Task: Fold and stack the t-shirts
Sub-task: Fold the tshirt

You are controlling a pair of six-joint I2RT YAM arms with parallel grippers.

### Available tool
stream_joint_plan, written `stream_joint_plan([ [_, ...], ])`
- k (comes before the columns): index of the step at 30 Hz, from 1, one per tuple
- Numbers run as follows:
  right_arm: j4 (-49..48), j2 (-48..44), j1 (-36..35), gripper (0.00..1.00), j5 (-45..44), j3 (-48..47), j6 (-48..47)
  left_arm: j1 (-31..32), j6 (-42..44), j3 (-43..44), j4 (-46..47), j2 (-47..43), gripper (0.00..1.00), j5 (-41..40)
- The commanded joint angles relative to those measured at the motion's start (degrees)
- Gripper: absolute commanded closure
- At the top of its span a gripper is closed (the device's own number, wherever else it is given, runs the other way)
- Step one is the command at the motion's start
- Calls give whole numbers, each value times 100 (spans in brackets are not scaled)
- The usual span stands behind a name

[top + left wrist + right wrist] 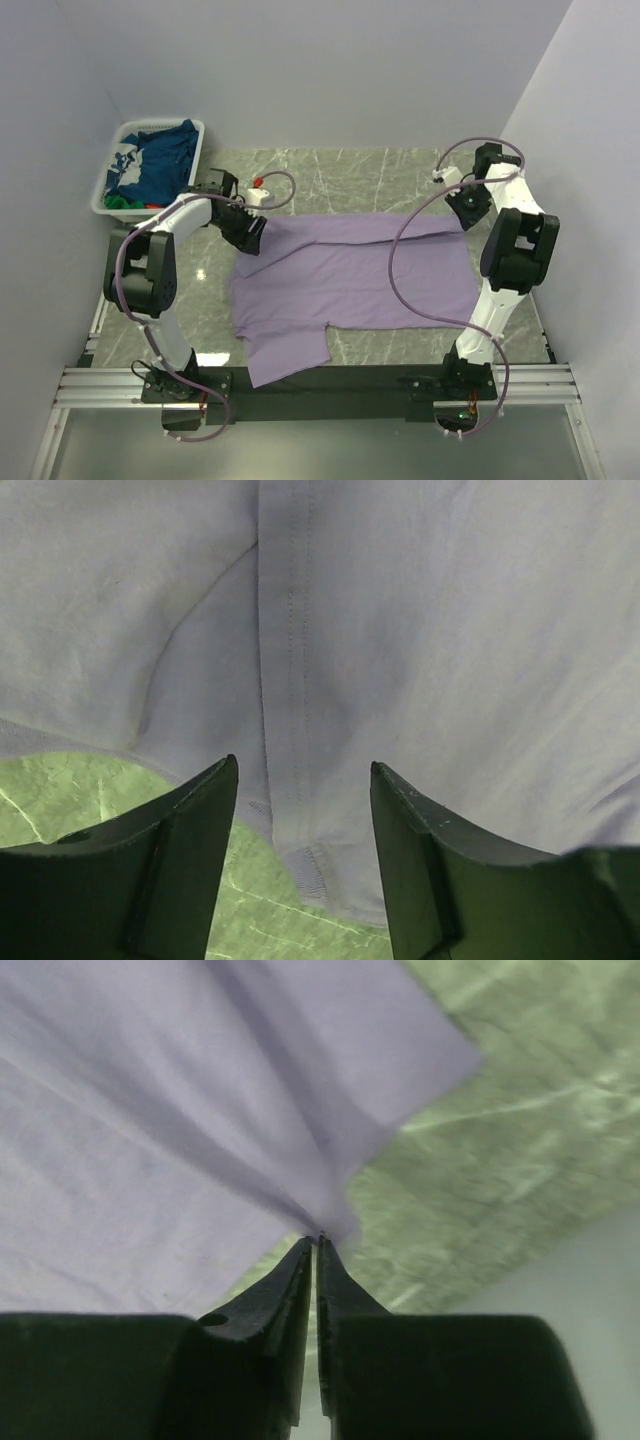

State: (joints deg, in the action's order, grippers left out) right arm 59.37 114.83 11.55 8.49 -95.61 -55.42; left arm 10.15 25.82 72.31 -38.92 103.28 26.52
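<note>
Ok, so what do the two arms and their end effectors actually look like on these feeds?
The left arm and right arm look alike: white link shells with black joint housings. A mauve-grey cable loops loosely along each one from base to wrist. The left end effector and right end effector both have matte black fingers that taper to wedge-shaped tips.

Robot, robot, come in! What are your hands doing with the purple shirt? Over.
Left gripper open over hem of shirt. Right gripper shut on shirt edge. Basket apart, back left. Over.
</note>
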Motion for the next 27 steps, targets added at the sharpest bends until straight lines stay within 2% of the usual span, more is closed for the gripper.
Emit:
stream_joint_plan([
  [1,65,145,67,76,-14,-344,189,118,81,-86,42,-151,39,-357],
  [4,118,154,75,68,38,-405,216,136,54,-156,77,-124,42,-481],
  [13,232,172,75,67,179,-476,286,303,72,-121,68,69,46,-622],
  [17,189,172,75,67,170,-458,312,373,98,-139,33,34,52,-543],
  [22,294,242,75,68,249,-590,356,426,10,-191,77,69,50,-604],
  [27,338,242,75,68,285,-625,356,444,-156,-183,200,165,40,-850],
])
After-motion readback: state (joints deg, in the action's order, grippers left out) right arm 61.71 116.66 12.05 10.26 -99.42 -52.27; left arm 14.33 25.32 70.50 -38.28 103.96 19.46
